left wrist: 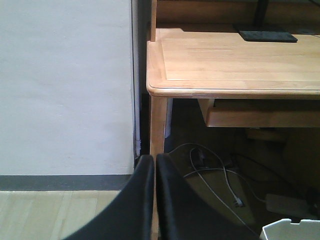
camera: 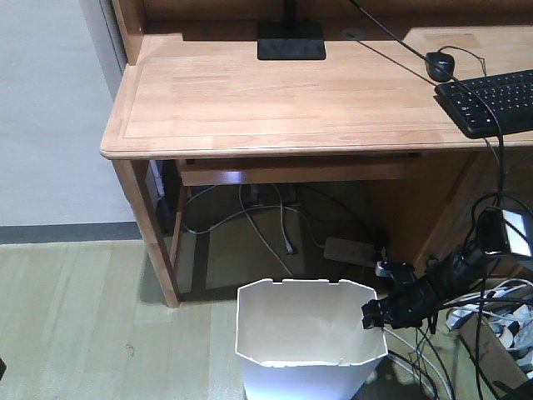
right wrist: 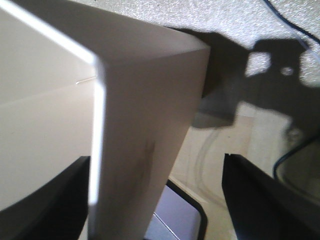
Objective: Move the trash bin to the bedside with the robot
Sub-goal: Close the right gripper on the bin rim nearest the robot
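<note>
The white trash bin [camera: 308, 337] stands on the floor in front of the desk, at the bottom centre of the front view. My right gripper [camera: 376, 315], on a thin black arm, is at the bin's right rim. In the right wrist view my right gripper [right wrist: 156, 158] is open and straddles the bin's wall [right wrist: 145, 115], one finger inside and one outside. My left gripper [left wrist: 155, 159] is shut and empty, pointing at the desk leg; a corner of the bin [left wrist: 292, 230] shows at the lower right. The bed is out of view.
A wooden desk [camera: 275, 100] with a keyboard [camera: 491, 100], a mouse [camera: 439, 62] and a monitor base [camera: 290, 40] stands behind the bin. Cables [camera: 266, 217] and a power strip [camera: 350, 250] lie under it. More cables [camera: 491, 321] lie at the right. A white wall [camera: 50, 108] is at the left.
</note>
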Available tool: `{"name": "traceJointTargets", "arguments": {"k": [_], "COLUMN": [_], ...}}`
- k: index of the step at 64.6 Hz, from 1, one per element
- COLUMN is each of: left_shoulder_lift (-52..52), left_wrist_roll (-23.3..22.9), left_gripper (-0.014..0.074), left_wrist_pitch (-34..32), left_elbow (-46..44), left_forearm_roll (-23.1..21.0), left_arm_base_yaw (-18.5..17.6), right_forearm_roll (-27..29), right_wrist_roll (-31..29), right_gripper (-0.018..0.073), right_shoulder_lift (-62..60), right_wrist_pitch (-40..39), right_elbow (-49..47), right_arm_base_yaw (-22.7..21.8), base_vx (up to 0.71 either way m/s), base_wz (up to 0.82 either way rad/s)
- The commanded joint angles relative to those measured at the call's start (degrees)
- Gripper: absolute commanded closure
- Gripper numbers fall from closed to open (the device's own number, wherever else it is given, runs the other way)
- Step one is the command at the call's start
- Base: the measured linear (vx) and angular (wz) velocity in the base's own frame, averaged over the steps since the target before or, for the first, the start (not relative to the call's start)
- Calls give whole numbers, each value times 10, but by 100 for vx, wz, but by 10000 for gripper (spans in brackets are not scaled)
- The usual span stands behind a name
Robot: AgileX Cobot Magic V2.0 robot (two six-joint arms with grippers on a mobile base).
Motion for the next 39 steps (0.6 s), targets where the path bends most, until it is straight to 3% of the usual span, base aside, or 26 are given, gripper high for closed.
{"name": "traceJointTargets", "arguments": {"k": [1, 16, 26, 39], "left_shoulder_lift": [10, 10, 10, 10], "left_wrist_roll": [-2, -2, -2, -2], "left_gripper": [603, 603, 603, 603], "left_wrist_pitch": [-42, -42, -42, -42], "left_elbow": [2, 2, 2, 2], "left_forearm_roll": [-1, -1, -1, -1], "left_arm_base_yaw": [-1, -1, -1, -1], "right_forearm_roll": [-11, -91, -104, -29], "right_wrist_roll": [25, 117, 119, 78], "right_gripper": [78, 306, 578, 568], "right_shoulder_lift": [-17, 10, 6, -10], "right_wrist_pitch": [39, 84, 121, 157], "right_elbow": [-30, -86, -92, -79], "right_arm_base_yaw": [-1, 13, 28, 9], "base_vx": [0, 0, 0, 0], "base_wz": [0, 0, 0, 0]}}
